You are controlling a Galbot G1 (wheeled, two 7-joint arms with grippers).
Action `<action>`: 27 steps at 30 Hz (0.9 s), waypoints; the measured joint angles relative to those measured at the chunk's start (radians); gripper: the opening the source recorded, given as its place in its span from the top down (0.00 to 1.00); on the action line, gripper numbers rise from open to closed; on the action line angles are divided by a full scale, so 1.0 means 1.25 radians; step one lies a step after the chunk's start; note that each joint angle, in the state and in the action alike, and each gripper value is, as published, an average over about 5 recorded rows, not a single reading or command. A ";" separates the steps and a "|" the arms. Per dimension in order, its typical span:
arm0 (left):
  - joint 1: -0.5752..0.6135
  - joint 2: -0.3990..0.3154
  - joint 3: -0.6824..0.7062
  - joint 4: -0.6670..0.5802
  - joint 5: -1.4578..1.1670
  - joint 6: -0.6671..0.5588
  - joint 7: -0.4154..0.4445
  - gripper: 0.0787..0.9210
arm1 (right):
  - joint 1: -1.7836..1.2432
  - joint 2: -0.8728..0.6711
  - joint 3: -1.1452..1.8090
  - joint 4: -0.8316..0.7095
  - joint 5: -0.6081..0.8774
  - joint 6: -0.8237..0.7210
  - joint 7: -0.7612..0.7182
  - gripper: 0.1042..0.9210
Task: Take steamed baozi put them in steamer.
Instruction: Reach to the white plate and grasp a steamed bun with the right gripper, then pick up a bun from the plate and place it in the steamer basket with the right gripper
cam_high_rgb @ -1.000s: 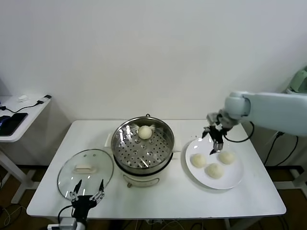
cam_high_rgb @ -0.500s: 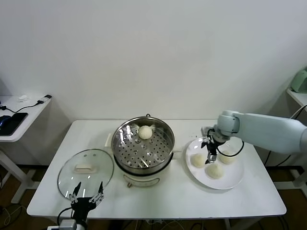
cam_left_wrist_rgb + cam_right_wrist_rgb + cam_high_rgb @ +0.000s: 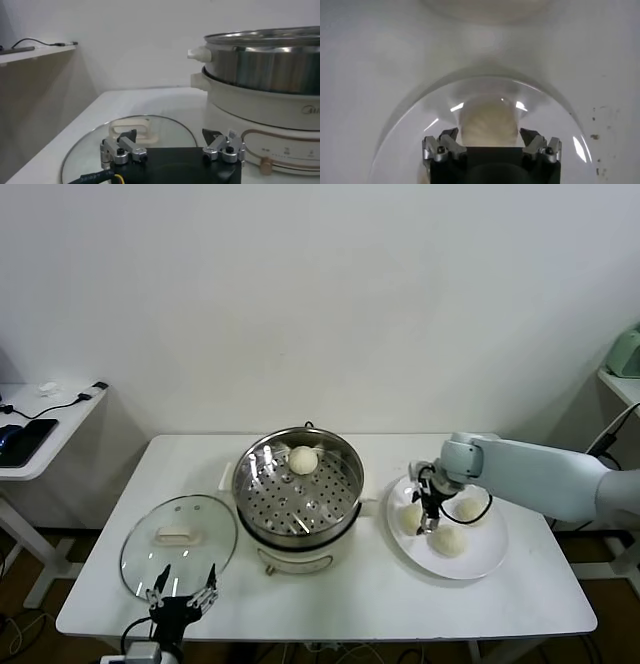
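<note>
White wall behind, white table [image 3: 350,594]. Steamer [image 3: 297,482] at centre holds one baozi [image 3: 302,460] at its 12 o'clock; three remain on white plate [image 3: 480,559] at steamer's 3 o'clock. Buns likely light, soft, easily dented: pinch gently across domed sides. Right gripper [image 3: 428,506] down over plate's leftmost bun [image 3: 487,125], fingers wide open astride it, grip not confirmed. Left gripper [image 3: 180,592] idle, wide open, empty, by glass lid [image 3: 175,536].

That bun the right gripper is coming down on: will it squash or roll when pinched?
The bun under the right gripper looks soft and domed, so it probably dents under a firm pinch. Its smooth rounded shape suggests it may roll on the glossy white plate if nudged off-centre. It looks light, so lifting should be easy.
</note>
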 measured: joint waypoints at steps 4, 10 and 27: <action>0.004 0.000 0.000 -0.005 0.001 0.001 0.000 0.12 | 0.002 -0.001 0.001 0.000 0.001 -0.001 -0.007 0.35; 0.011 0.000 -0.001 -0.014 0.001 0.001 -0.001 0.12 | 0.035 -0.008 -0.016 0.015 0.017 0.003 -0.024 0.40; 0.016 0.001 0.012 -0.045 0.006 -0.004 -0.001 0.12 | 0.428 0.056 -0.184 0.137 0.247 0.006 -0.089 0.40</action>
